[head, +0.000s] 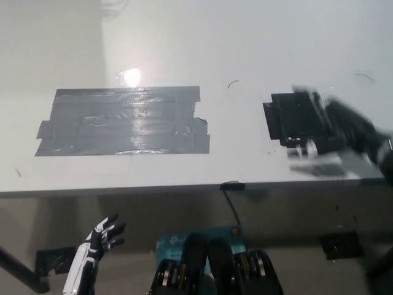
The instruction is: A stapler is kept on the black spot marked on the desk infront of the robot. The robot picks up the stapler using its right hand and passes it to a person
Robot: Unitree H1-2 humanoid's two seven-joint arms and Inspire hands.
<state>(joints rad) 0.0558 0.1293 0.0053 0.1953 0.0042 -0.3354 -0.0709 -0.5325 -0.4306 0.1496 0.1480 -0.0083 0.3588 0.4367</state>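
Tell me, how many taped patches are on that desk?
2. A wide grey tape patch lies on the desk's left half; a smaller black tape patch sits to the right, partly covered by the blurred black right hand.

White desk point(184, 37), near edge running across the view. Wide grey tape patch point(123, 120) stuck left of centre; smaller black tape square point(288, 120) to the right; tiny dark curl mark point(233, 83) between, farther back.

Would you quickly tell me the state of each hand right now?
Left hand: open, holding nothing, resting below the desk edge.
Right hand: motion-blurred over the black spot; open, holding nothing.
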